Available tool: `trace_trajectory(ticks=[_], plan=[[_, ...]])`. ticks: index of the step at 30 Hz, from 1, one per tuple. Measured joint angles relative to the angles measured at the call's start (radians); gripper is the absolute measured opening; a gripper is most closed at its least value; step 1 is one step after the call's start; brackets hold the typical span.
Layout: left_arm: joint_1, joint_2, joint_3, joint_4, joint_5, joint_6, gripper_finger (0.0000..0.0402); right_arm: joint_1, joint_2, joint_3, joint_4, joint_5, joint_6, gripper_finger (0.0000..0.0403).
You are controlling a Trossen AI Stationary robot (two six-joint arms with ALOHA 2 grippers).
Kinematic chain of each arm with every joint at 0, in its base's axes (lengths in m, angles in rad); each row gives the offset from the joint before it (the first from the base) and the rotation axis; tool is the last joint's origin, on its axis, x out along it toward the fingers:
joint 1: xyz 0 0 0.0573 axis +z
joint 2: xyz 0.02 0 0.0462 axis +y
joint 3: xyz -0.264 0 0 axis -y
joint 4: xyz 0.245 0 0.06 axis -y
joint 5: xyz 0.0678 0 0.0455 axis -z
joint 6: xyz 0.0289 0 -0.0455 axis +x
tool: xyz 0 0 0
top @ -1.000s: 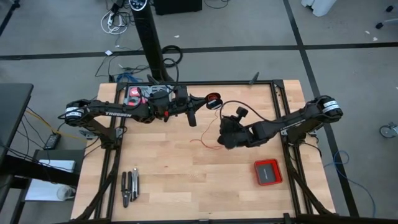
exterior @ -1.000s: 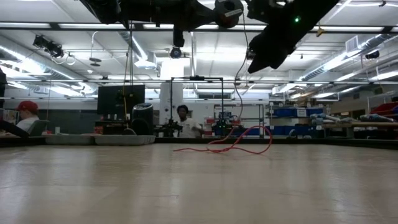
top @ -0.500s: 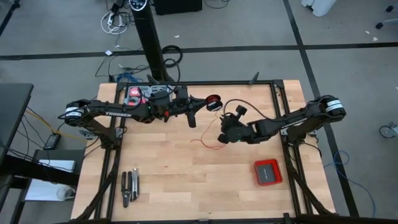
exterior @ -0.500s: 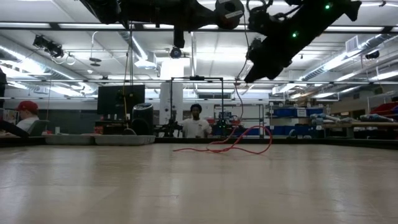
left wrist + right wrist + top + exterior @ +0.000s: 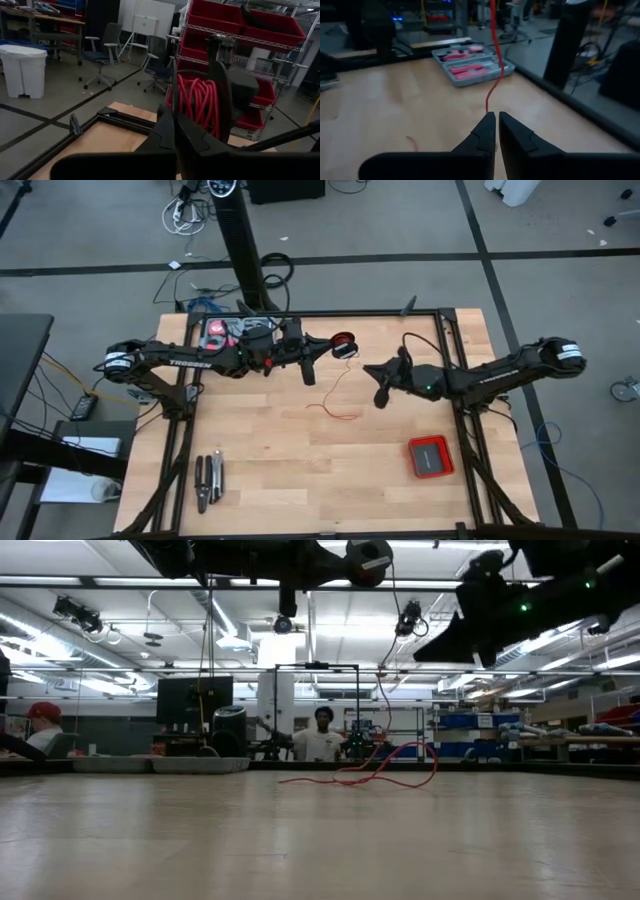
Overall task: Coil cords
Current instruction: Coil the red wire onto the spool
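— Red wire (image 5: 338, 395)?
— One strand, partly wound on one black spool (image 5: 343, 341) (loose loops trailing over the table (image 5: 300, 470)).
— Red boxes?
— One flat red box (image 5: 431, 457).
— Hand tools?
— One cluster of pliers (image 5: 208, 481); exact number unclear.
— Arms?
— Two; left gripper (image 5: 309, 370), right gripper (image 5: 381, 392).
— People behind?
— Two, one standing (image 5: 322, 736), one in a red cap (image 5: 42, 724).

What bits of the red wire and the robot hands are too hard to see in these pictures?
- Right end effector: the right wrist view doesn't settle whether its tips pinch the red wire; the wire is too thin.
- Spool: in the left wrist view the left end effector hides its lower part.
- Wire's loose end: high view, too thin to trace on the table.
- Low view: both end effectors are dark shapes at the top edge.
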State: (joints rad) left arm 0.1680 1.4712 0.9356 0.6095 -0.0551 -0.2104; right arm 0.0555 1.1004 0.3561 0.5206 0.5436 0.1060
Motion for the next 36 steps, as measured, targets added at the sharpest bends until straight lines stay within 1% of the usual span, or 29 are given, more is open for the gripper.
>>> trace_trajectory(ticks=[3, 7, 10, 12, 15, 18, 25, 31, 36], plan=[[0.000, 0.000, 0.000, -0.003, 0.000, 0.003, 0.0000, -0.010, -0.002, -0.018, -0.009, -0.045, 0.028, 0.0027], [0.000, 0.000, 0.000, -0.012, -0.012, 0.023, 0.0000, -0.014, 0.005, -0.018, -0.009, -0.086, 0.018, 0.0037], [0.000, 0.000, 0.000, -0.029, -0.027, 0.023, 0.0000, -0.047, 0.005, -0.017, -0.005, -0.111, 0.003, 0.0044], [0.001, 0.000, 0.000, -0.038, -0.043, 0.023, 0.0000, -0.082, 0.005, -0.016, 0.012, -0.169, -0.003, 0.0048], [0.002, 0.000, 0.000, -0.038, -0.061, 0.023, 0.0000, -0.142, 0.005, -0.016, 0.032, -0.294, -0.003, 0.0054], [0.002, 0.000, 0.000, -0.032, -0.082, 0.023, 0.0000, -0.188, 0.005, -0.016, 0.063, -0.351, -0.045, 0.0059], [0.002, 0.000, 0.000, -0.031, -0.104, 0.023, 0.0000, -0.235, 0.014, -0.015, 0.187, -0.357, -0.222, 0.0067], [0.001, 0.000, 0.000, -0.034, -0.104, 0.053, 0.0000, -0.245, 0.054, -0.015, 0.241, -0.358, -0.252, 0.0071], [-0.007, 0.000, 0.000, -0.039, -0.103, 0.108, 0.0000, -0.243, 0.098, -0.016, 0.294, -0.361, -0.284, 0.0070]])
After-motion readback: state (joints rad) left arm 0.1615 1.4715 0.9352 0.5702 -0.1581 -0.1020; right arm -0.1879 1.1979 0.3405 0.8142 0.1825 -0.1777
